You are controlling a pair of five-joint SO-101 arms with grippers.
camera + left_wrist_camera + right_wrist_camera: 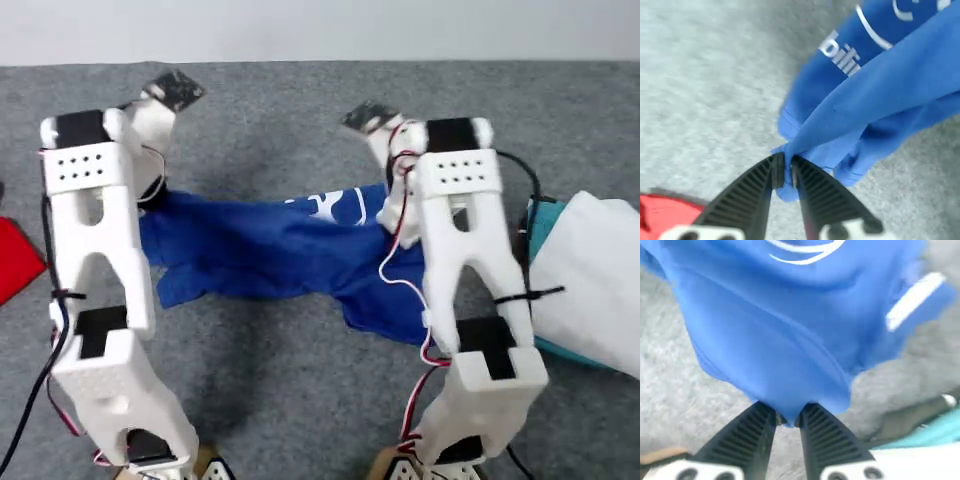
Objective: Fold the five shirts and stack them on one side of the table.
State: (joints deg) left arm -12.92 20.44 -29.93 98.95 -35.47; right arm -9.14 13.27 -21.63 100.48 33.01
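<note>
A blue shirt (280, 255) with white print stretches across the grey table between the two arms, bunched and partly lifted. In the left wrist view my left gripper (785, 172) is shut on a pinched edge of the blue shirt (880, 95). In the right wrist view my right gripper (787, 417) is shut on another edge of the blue shirt (775, 340), which hangs taut from it. From above, the left arm (95, 230) stands at the shirt's left end and the right arm (460, 230) at its right end.
A white folded shirt (590, 280) lies on a teal one (540, 225) at the right table edge. A red shirt (15, 260) lies at the left edge, seen also as red cloth (665, 212) by the left gripper. Grey table (300, 400) spreads in front.
</note>
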